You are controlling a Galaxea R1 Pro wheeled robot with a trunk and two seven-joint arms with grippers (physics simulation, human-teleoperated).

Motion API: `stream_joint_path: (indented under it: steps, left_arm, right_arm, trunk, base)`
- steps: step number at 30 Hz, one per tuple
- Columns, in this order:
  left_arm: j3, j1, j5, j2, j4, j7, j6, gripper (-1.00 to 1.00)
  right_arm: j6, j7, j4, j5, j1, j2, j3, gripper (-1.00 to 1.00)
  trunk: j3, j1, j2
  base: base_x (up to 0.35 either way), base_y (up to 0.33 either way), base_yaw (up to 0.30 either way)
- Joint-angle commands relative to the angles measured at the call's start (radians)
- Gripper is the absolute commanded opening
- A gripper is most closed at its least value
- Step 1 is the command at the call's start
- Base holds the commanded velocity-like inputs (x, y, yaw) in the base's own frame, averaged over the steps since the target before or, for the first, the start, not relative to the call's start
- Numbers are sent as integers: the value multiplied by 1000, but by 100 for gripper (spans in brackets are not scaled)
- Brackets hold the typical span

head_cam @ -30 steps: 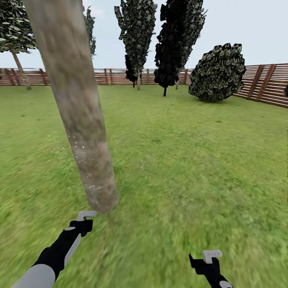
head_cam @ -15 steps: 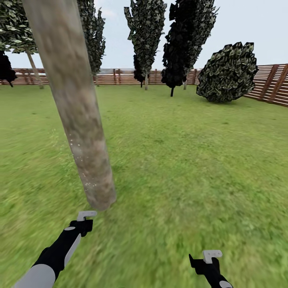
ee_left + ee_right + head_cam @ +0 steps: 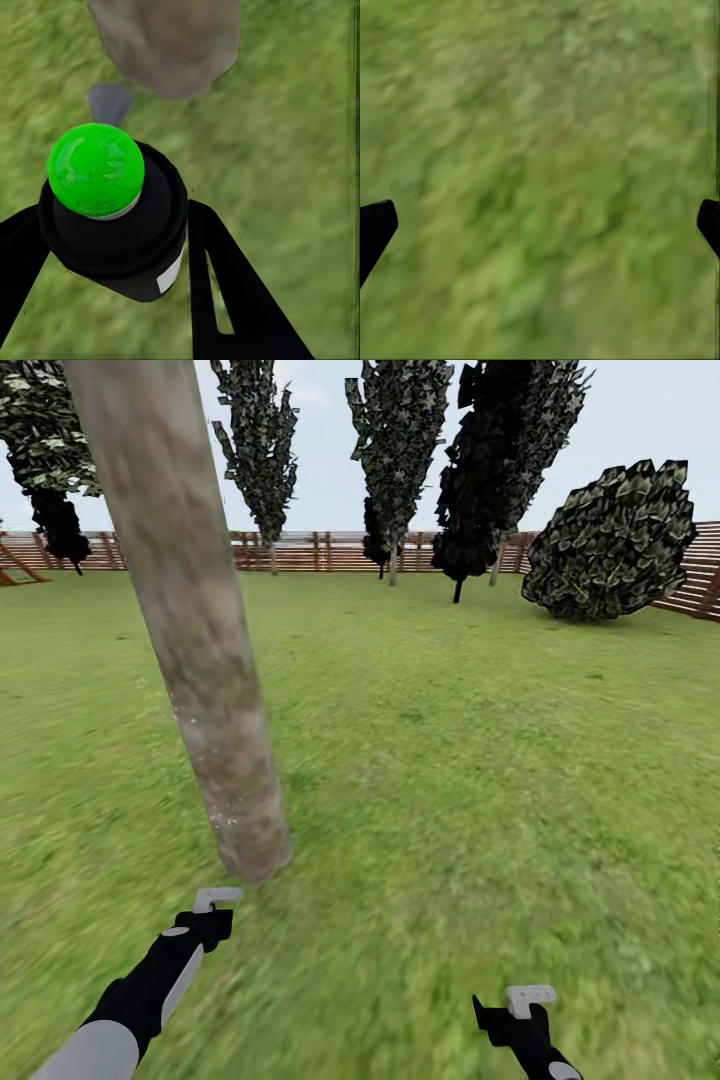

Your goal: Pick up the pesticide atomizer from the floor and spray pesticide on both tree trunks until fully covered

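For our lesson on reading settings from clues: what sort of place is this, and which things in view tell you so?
Most likely a fenced garden: a wide grass lawn, a brown slatted wooden fence along its far edge, and trees, including a thick pale trunk close by and a round bush.

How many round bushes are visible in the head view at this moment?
1. The round bush stands at the far right by the wooden fence; others may lie outside the view.

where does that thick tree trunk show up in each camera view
Head view: the tree trunk leans from the top left down to the grass, just ahead of the left gripper.
Left wrist view: its base sits beyond the green-capped atomizer.
Right wrist view: not in it.
Shared landmark: the grass.
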Motion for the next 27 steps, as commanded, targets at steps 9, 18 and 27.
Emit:
stream_joint_path:
  steps: [9, 18, 27]
  left_arm:
    - [0, 0, -1, 0, -1, 0, 0, -100]
    - [0, 0, -1, 0, 0, 0, 0, -100]
    - [0, 0, -2, 0, 0, 0, 0, -100]
  right_arm:
    - [0, 0, 0, 0, 0, 1, 0, 100]
    - [0, 0, 0, 0, 0, 1, 0, 100]
    - [0, 1, 0, 0, 0, 1, 0, 100]
  trunk:
    - [0, 0, 0]
    - [0, 0, 0]
    - [0, 0, 0]
  base:
    - [108, -270, 17]
    - [108, -270, 206]
    - [108, -270, 218]
